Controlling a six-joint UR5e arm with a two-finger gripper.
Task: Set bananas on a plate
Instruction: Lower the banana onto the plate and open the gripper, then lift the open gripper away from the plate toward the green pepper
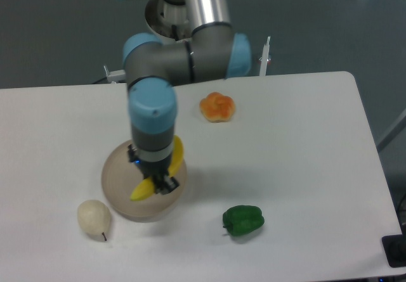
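A: Only one camera here, looking down at the table [304, 187]. How much room is there around the plate [114, 187]?

B: The plate sits left of centre. Its right rim faces a wide bare stretch of white tabletop that runs to the table's right edge. A pale pear [93, 218] lies just beside the plate's lower left rim, so that side is tight. A green pepper [243, 220] rests near the front edge, to the right of the plate and apart from it. An orange lumpy fruit [217, 107] lies farther back, well apart from the plate.

A: And the surface and the room?

B: The table is plain white and matte, its right rear corner rounded. Behind it is a dark grey floor, the robot's white pedestal [171, 22], and a bit of white metal frame [265, 57] poking up past the back edge.

A: How does the arm stand?

B: It reaches forward from the pedestal, bends at a grey and blue elbow, and the wrist points straight down over the plate. The gripper [154, 182] is over the plate's middle.

A: What about the jaws and the banana [143, 189]?

B: The jaws are clamped on the banana. It slants across the gripper, one yellow end showing at the upper right, the other at the lower left, all within the plate's outline. I cannot tell whether it touches the plate.
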